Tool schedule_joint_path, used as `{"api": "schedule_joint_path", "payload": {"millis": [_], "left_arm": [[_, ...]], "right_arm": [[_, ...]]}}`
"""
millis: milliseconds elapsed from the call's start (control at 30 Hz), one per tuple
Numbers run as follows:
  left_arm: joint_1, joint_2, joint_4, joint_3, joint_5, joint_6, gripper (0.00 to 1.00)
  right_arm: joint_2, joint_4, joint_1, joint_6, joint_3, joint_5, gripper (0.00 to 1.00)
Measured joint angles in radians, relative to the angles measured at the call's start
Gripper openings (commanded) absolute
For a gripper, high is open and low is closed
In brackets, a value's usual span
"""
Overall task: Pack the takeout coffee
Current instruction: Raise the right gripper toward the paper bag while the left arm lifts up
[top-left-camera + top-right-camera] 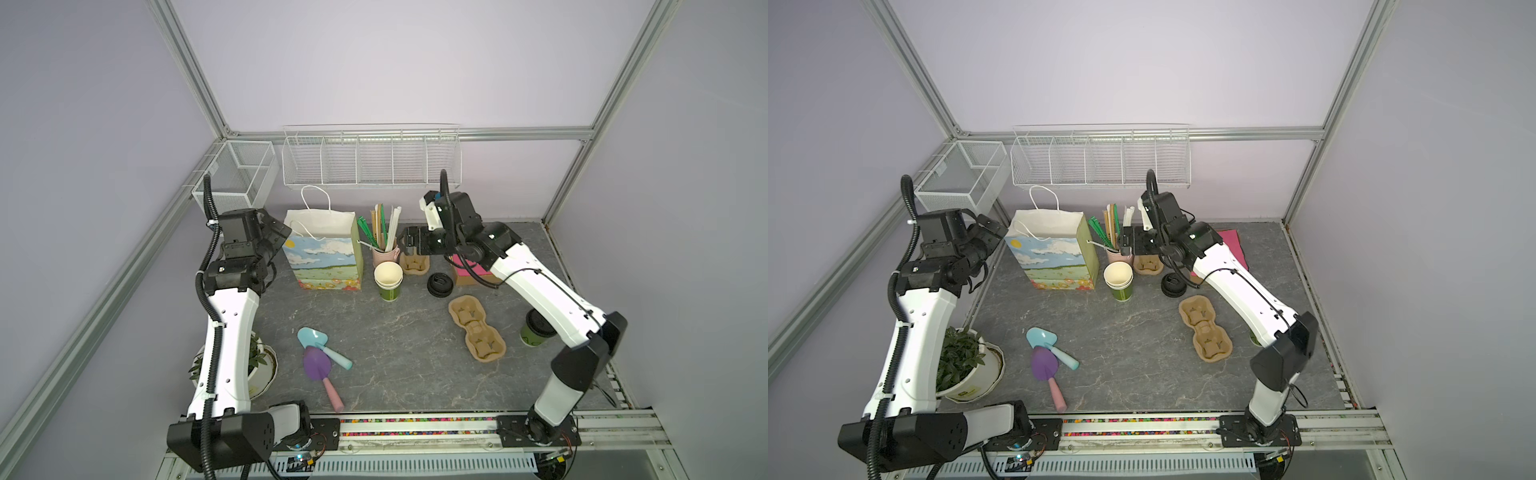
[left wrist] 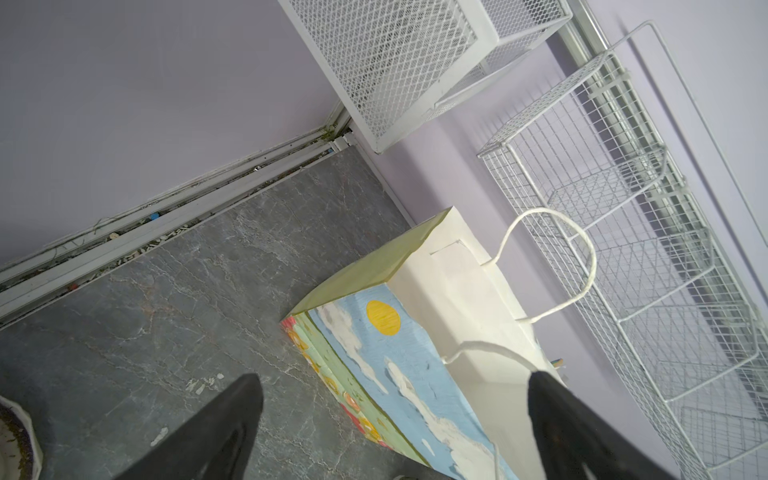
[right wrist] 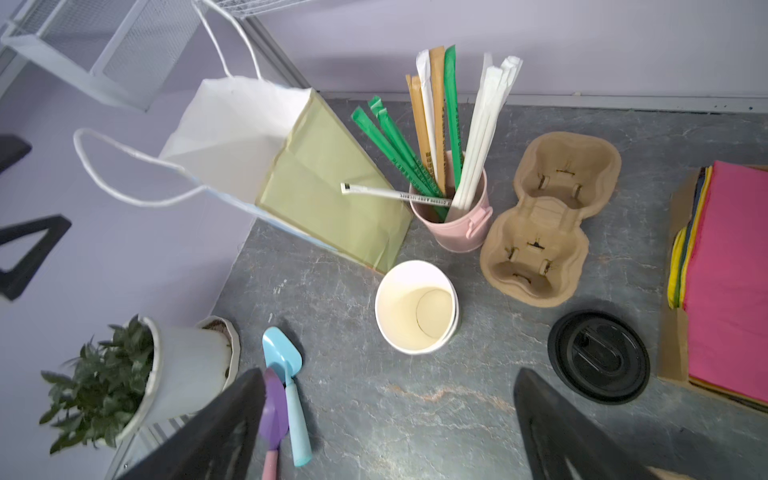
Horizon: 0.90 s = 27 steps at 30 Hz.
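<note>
Top views: takeout coffee [image 1: 531, 336] stands upright at the right side of the table [image 1: 395, 332], half hidden under the right arm's forearm, just beside the near pulp carrier [image 1: 476, 328] and well apart from the paper bag [image 1: 326, 257]. In one top view only a green sliver shows. Right gripper [image 3: 388, 378] is far from it, up at the back over the second carrier [image 3: 540, 220] by the straw pot [image 3: 453, 220], jaws spread, nothing between them. Left gripper [image 2: 395, 378] hovers at the bag's open mouth, also spread and empty, with the bag's string handle close to one finger. Handling guess: thin paper wall, light, crushes easily. Can't tell if it's filled, so treat it as full and keep it upright. Black sip lid [image 1: 539, 322] looks press-fit, so don't lift by it or squeeze at the rim; it'd likely pop. Take the green body around mid-height, below the lid lip, with a gentle close. The paper should give decent friction, but the taper could let it slip downward. Don't confuse it with the lidless cup stack [image 1: 388, 280] or loose lids [image 1: 439, 284].
</note>
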Motion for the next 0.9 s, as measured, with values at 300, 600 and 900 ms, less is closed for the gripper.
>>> {"api": "schedule_joint_path", "payload": {"millis": [300,600,900], "left_arm": [[0.006,-0.053,0.04,-0.075,-0.014,0.034,1.0],[0.052,0.029,0.043,-0.068,-0.026,0.042,0.99],[0.069,0.228,0.029,0.074,0.031,0.062,0.97]], "right_arm": [[0.464,-0.157,0.027,0.104,0.624,-0.02,0.92],[0.48,-0.079,0.072,0.084,0.507,-0.06,0.93],[0.239,0.043,0.087,0.019,0.214,-0.049,0.94]]}}
